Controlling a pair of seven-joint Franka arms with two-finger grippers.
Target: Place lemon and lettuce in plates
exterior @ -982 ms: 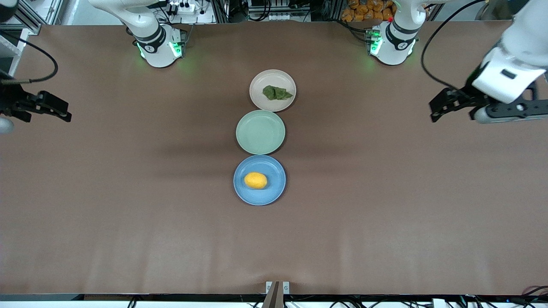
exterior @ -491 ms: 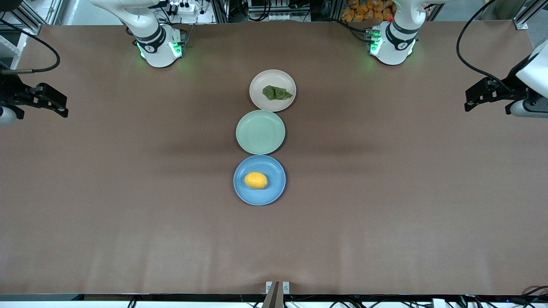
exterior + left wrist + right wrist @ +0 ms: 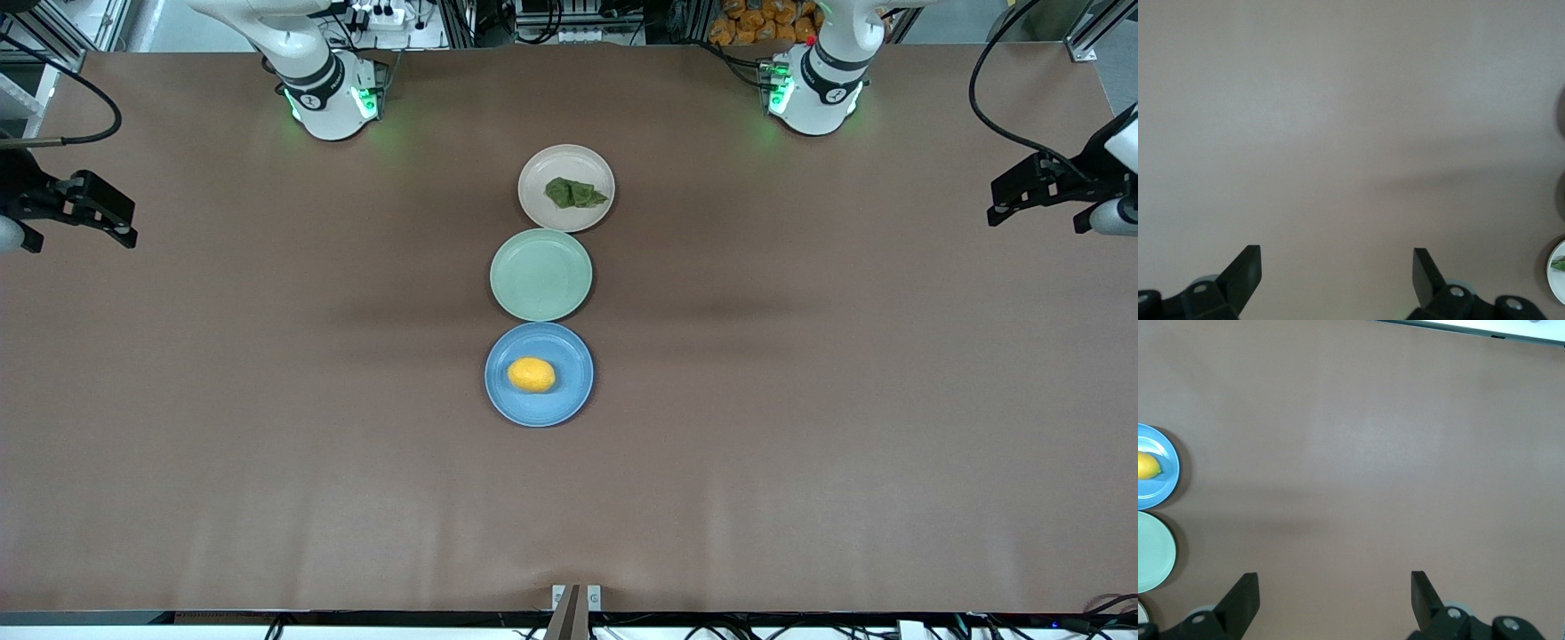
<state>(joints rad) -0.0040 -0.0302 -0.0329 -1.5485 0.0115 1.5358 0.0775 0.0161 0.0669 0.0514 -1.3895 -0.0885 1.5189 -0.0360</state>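
The yellow lemon (image 3: pixel 531 375) lies in the blue plate (image 3: pixel 571 400), the plate nearest the front camera. The dark green lettuce (image 3: pixel 574 193) lies in the beige-pink plate (image 3: pixel 544 174), the plate nearest the arm bases. My left gripper (image 3: pixel 1009 197) is open and empty, up over the table's edge at the left arm's end. My right gripper (image 3: pixel 120 224) is open and empty, up over the table's edge at the right arm's end. The right wrist view shows the lemon (image 3: pixel 1146 466) on the blue plate (image 3: pixel 1166 480). The left wrist view shows the beige-pink plate's rim (image 3: pixel 1553 272).
A pale green plate (image 3: pixel 540 274) sits bare between the two other plates, and shows in the right wrist view (image 3: pixel 1153 552). The brown table (image 3: pixel 800 400) spreads wide around the row of plates.
Both arms have drawn back outward from the middle, the left gripper toward its end of the table, the right gripper a little toward its own. The plates, lemon and lettuce have not moved.
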